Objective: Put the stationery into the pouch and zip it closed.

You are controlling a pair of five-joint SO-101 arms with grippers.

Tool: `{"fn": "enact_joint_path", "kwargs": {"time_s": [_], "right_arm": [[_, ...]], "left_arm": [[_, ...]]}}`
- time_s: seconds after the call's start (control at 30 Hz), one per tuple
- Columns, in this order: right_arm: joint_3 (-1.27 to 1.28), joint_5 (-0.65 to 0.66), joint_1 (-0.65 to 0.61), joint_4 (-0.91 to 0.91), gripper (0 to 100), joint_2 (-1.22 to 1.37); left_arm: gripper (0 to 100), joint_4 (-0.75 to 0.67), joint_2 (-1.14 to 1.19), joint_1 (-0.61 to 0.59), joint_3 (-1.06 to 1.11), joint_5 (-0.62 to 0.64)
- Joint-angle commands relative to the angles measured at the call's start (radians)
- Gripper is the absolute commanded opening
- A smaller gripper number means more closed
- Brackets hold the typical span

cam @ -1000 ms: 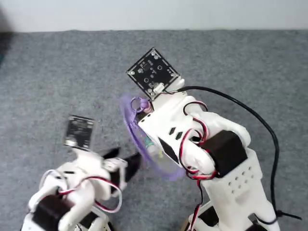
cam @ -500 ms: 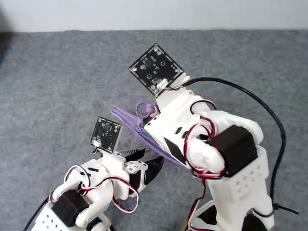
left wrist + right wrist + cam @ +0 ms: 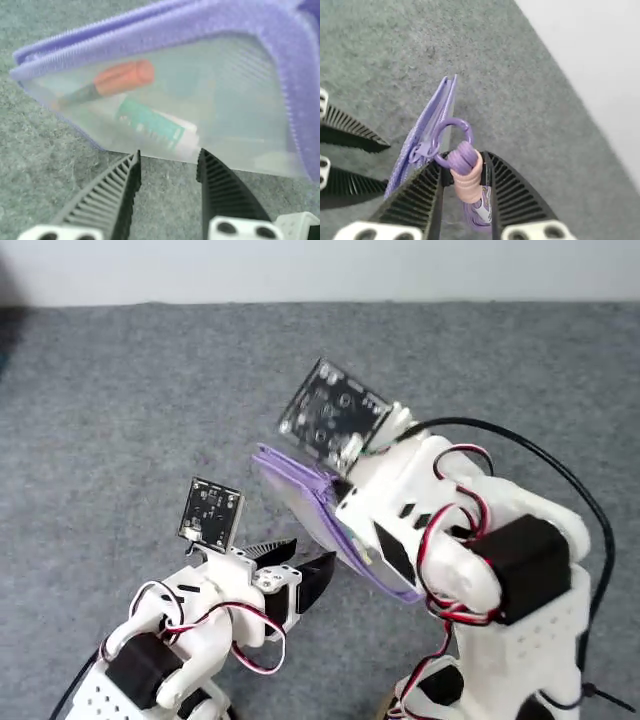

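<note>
A clear pouch [image 3: 305,502] with purple edging hangs tilted above the grey table, held up by the right arm. Inside it, the left wrist view shows an orange marker [image 3: 117,80] and a green-and-white stick [image 3: 155,125]. My right gripper [image 3: 462,172] is shut on the pouch's zipper pull [image 3: 462,167], a purple ring with a pink and purple charm. My left gripper [image 3: 169,159] is open just below the pouch's lower edge, with nothing between its fingers; in the high view the left gripper [image 3: 300,560] points at the pouch from the lower left.
Grey carpet-like table surface [image 3: 120,400] spreads out to the left and behind the arms. A pale wall strip [image 3: 320,270] runs along the far edge. A black cable [image 3: 560,490] arcs over the right arm.
The left arm swung in toward the pouch and stopped just under it. The right arm shifted right and turned the pouch so its broad face tilts up.
</note>
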Motion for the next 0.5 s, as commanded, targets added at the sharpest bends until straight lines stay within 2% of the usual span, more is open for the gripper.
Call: {"fn": "enact_joint_path", "kwargs": {"time_s": [0.0,0.17,0.27,0.37,0.47], "right_arm": [[-0.057,0.109,0.008,0.039,0.7,-0.044],[-0.055,0.135,0.015,0.042,0.7,-0.047],[-0.034,0.08,0.01,0.042,0.7,-0.047],[-0.015,-0.005,0.008,0.042,0.7,-0.048],[0.006,-0.032,0.008,0.041,0.7,-0.044]], "left_arm": [[18,-0.041,-0.005,-0.003,-0.007,0.008],[18,-0.066,-0.005,0.048,-0.007,0.008],[18,-0.072,-0.005,0.104,0.004,0.009],[18,-0.109,-0.005,0.101,0.03,0.009],[18,-0.115,-0.006,0.052,0.012,0.008]]}}
